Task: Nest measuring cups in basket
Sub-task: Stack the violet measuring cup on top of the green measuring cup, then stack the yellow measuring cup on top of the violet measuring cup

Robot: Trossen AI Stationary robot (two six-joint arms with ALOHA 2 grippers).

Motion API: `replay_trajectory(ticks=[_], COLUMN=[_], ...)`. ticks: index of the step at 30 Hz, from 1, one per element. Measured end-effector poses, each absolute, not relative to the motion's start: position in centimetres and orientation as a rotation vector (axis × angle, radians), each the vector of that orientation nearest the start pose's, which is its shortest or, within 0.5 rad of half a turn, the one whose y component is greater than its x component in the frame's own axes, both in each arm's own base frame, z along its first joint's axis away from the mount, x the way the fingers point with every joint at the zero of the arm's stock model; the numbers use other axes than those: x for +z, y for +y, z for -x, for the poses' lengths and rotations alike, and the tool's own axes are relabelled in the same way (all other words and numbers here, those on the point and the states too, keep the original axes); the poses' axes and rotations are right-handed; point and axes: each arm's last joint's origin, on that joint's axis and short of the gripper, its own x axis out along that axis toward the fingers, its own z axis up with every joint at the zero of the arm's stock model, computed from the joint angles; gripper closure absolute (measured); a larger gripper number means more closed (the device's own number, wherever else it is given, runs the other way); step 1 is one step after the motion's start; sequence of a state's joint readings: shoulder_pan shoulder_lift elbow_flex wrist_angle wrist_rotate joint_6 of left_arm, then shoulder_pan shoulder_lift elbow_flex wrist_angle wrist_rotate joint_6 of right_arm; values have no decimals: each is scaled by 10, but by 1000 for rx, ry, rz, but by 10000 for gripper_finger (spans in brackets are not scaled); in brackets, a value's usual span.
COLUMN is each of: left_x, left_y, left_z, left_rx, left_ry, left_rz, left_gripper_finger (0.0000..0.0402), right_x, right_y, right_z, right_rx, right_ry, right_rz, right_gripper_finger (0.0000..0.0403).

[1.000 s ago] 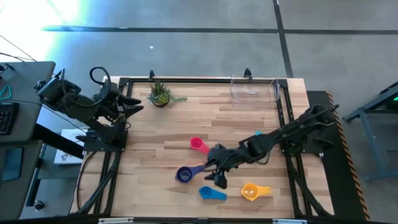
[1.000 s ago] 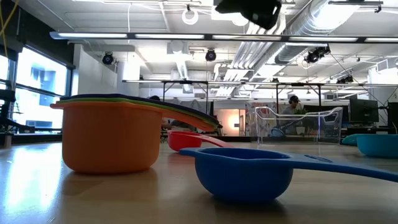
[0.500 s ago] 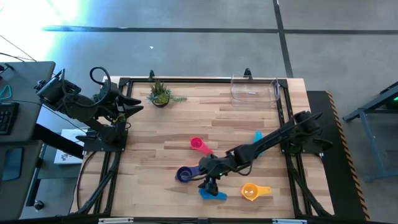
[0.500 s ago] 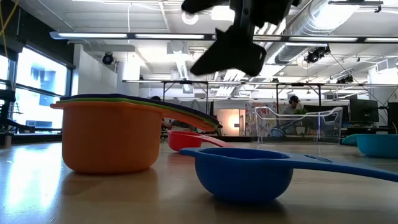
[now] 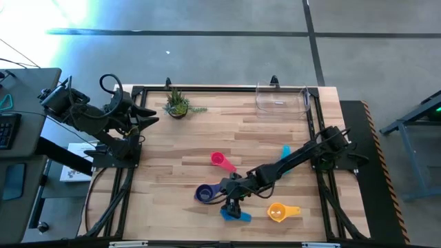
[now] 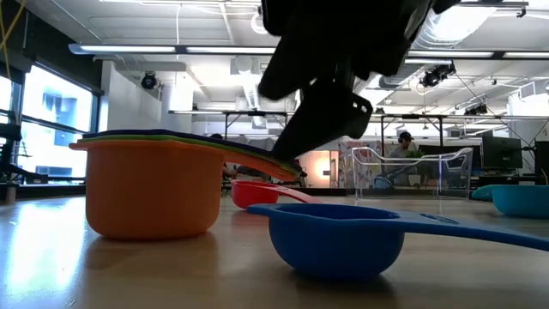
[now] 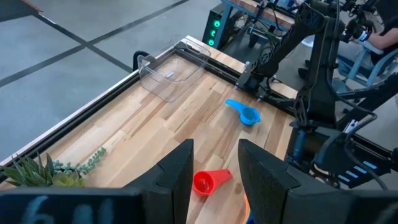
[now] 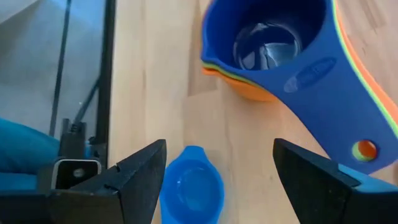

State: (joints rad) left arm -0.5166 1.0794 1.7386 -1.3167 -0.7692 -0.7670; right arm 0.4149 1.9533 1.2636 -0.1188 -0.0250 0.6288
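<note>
A stack of nested measuring cups (image 5: 203,193), dark blue on top and orange at the bottom (image 6: 146,189), stands near the table's front. Its handle (image 8: 336,93) points right, behind a single blue cup (image 5: 235,215) (image 8: 193,190). My right gripper (image 5: 231,201) (image 8: 227,186) hangs open, slanting down over the gap between the stack's handle and the blue cup, and holds nothing. A pink cup (image 5: 219,160), a teal cup (image 5: 284,151) and a yellow cup (image 5: 277,211) lie apart on the wood. The clear basket (image 5: 281,98) stands at the far right. My left gripper (image 7: 214,180) waits open at the far left.
A small potted plant (image 5: 178,103) stands at the far left of the table. A black metal frame (image 5: 313,117) runs along the table's edges. Bare wood lies between the cups and the basket.
My right gripper has come down and toward the table's near left, from high above the cups to just over the stack's handle and the blue cup, tipping a little more downward. Its fingers have stayed open. The cups have not moved.
</note>
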Motion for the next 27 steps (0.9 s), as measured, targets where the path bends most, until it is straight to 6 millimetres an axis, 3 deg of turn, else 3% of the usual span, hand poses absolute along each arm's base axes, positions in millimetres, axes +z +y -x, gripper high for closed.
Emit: replay_trajectory(ticks=[12, 18, 27], left_x=[480, 480, 479], left_y=[-43, -43, -43], left_z=[-116, -116, -116], left_rx=[423, 423, 424], left_ry=[398, 399, 403], left_rz=[350, 348, 344], left_gripper_finger=[286, 286, 286], right_x=[162, 162, 189], right_y=[159, 160, 159], right_z=[-380, -380, -362], right_rx=[57, 98, 105], right_ry=[897, 920, 988], right_rz=[-424, -447, -504], right_gripper_finger=[116, 116, 116])
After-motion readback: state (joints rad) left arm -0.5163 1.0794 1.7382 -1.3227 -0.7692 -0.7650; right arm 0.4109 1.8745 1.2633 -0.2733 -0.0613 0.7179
